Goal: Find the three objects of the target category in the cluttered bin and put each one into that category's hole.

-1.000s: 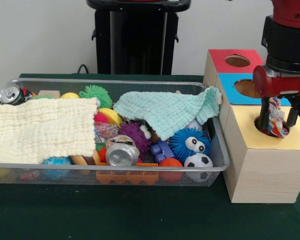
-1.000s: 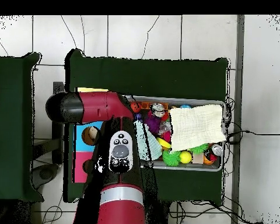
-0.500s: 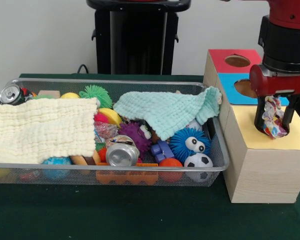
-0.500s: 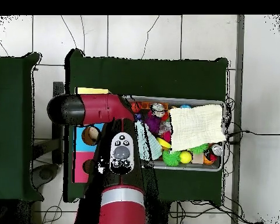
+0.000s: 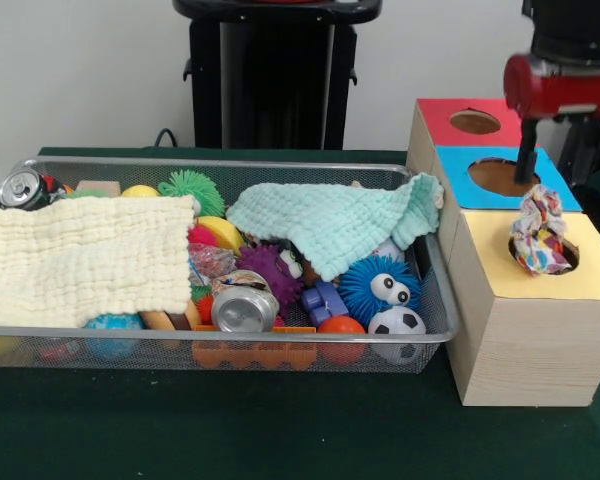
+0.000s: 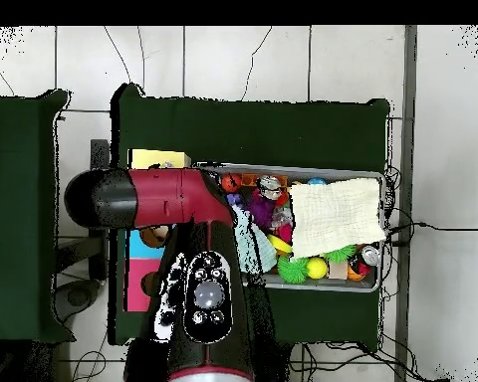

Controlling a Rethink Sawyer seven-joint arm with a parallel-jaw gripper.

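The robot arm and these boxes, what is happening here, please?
A red and black Sawyer arm is sorting things out of the wire mesh bin into boxes. A crumpled wrapper wad with coloured spots sits in the round hole of the yellow-topped box, sticking up above the top and not dropped through. The gripper hangs above it, apart from it, with nothing in it. The bin remains full of toys, cans and two cloths.
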